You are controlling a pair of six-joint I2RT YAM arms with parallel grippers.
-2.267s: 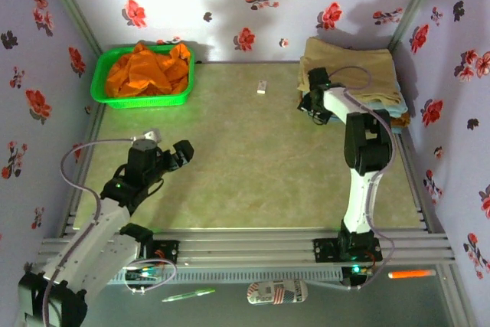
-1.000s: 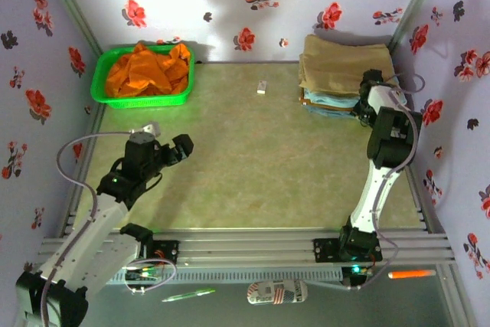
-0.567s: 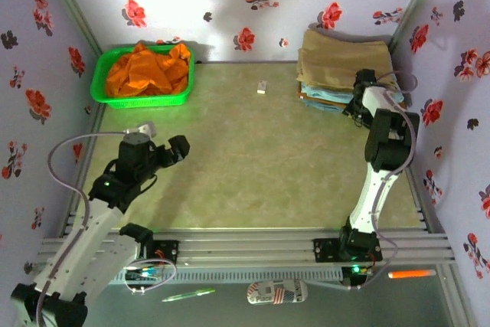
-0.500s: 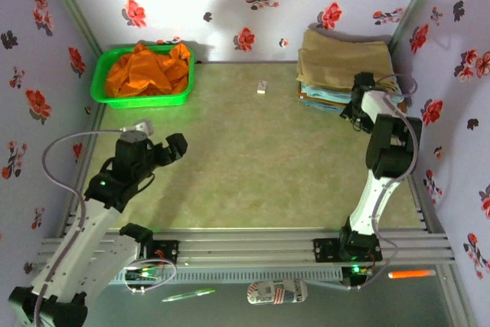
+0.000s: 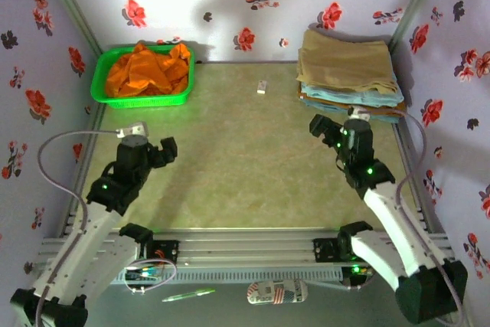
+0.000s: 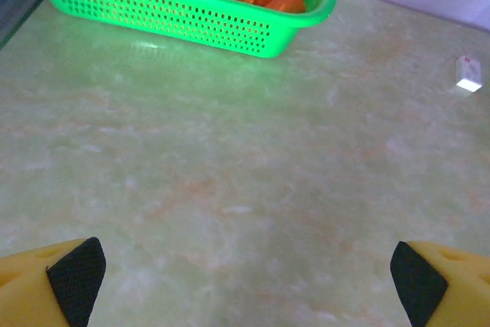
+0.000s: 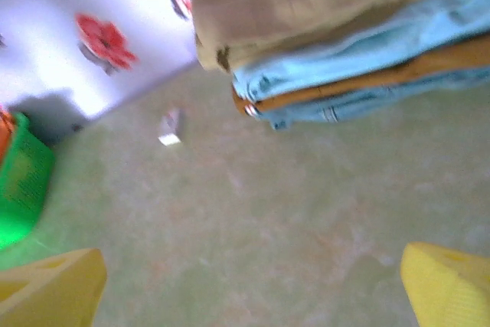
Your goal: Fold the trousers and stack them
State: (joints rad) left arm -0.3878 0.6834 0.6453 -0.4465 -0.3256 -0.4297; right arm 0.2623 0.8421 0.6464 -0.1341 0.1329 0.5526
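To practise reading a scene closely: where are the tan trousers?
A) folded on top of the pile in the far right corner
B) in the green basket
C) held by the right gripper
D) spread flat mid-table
A: the trousers lie folded atop the pile of blue and brown clothes, with the right gripper open and apart from them.

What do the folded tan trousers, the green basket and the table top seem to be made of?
The trousers: soft matte woven cloth, by its limp folds. The basket: moulded plastic, slightly glossy, with rows of small holes in its wall. The table top: smooth pale green sheet with marbled veins, perhaps laminate or vinyl; it faintly reflects the basket.
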